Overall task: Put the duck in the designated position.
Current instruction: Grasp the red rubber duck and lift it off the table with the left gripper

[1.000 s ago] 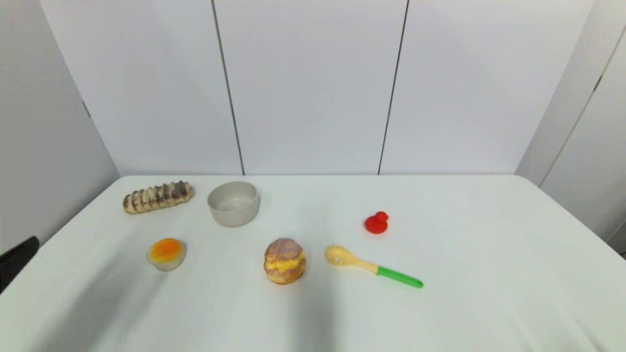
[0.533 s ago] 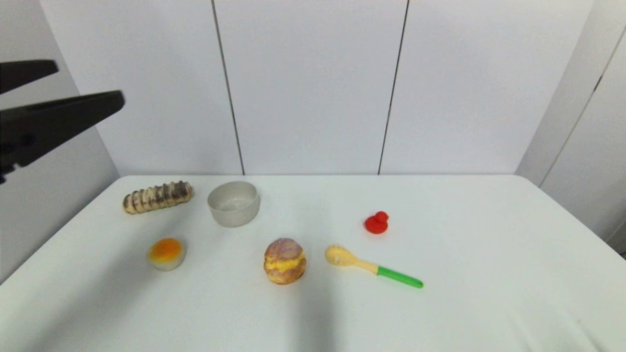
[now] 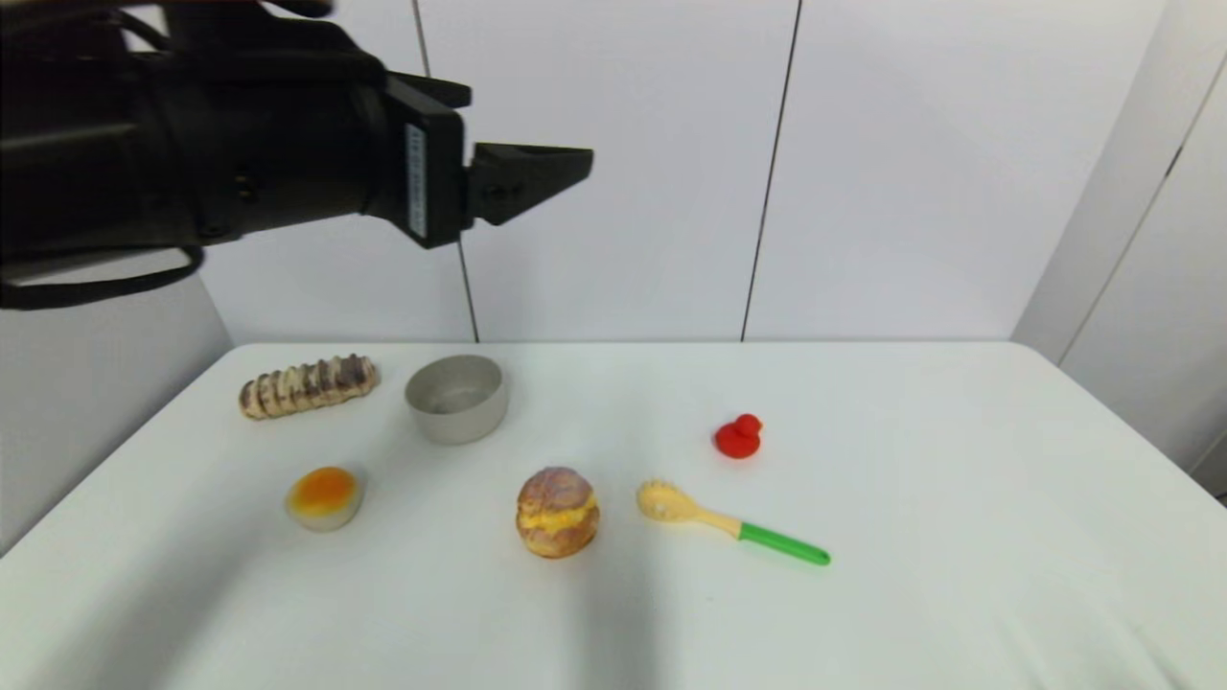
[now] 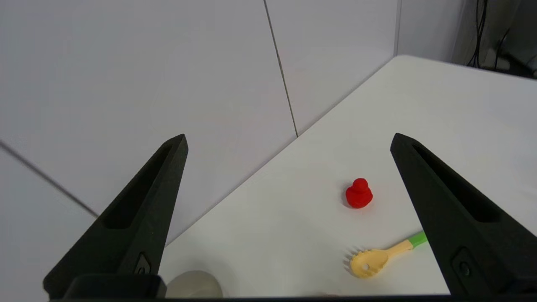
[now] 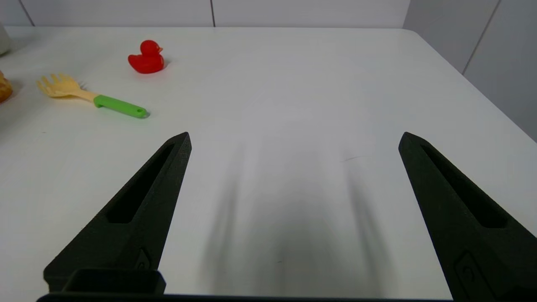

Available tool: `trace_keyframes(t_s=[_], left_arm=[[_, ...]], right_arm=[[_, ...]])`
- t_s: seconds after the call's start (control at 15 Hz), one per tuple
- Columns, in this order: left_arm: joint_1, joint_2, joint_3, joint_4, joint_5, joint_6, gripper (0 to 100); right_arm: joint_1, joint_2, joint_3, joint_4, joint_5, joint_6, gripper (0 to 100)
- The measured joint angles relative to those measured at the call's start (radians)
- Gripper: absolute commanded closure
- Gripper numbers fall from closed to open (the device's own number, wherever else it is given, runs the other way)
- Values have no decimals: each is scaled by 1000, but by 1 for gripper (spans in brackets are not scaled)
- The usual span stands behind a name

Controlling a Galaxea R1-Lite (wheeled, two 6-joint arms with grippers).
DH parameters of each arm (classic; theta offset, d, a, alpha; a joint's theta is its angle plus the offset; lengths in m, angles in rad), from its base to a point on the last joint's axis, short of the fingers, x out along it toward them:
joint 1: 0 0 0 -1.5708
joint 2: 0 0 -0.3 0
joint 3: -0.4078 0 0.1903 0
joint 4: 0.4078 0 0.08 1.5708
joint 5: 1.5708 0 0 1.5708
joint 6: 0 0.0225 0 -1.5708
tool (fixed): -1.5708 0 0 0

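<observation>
The left gripper [image 4: 289, 140] is raised high above the left half of the table [image 3: 959, 537], well clear of everything on it. Its two fingers [image 4: 142, 218] stand wide apart, with nothing between them and nothing touching them. Seen from its wrist, the duck [image 4: 359, 193] sits on the table far beyond the spread fingertips, with the fork-shaped spoon [image 4: 384, 256] nearer that camera.

The right gripper [image 5: 293, 140] hangs low over the right part of the table near the front edge; it is out of the head view. Its fingers [image 5: 138, 209] are also spread wide and hold nothing, and only bare table surface lies between them.

The duck [image 3: 737, 436], small and all red, stands upright on the table a little right of centre, nearer the back edge than the front edge, touching nothing. From the right wrist the duck [image 5: 146, 57] shows its beak and flat base.

Counted on the table:
- one duck
- one yellow spoon with a green handle [image 3: 733, 523], just in front of the duck
- one cream puff [image 3: 558, 512], left of the spoon's head
- one orange-topped bun [image 3: 326, 497], toward the left edge
- one grey bowl [image 3: 456, 399], standing upright, nearer the back edge
- one long striped bread roll [image 3: 308, 385], near the back left corner

None of them touch.
</observation>
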Motion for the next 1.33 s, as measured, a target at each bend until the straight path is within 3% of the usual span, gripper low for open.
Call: trace_keyframes(t_s=[0.33, 0.93, 1.33], left_arm=[[-48, 277, -223, 124, -1, 21, 0], [-74, 692, -505, 149, 0, 21, 0], [-76, 843, -601, 321, -12, 21, 0]], right_arm=[[0, 0, 0, 0, 0, 0, 0], [0, 0, 0, 0, 1, 0, 0], [0, 0, 0, 0, 0, 0, 0]])
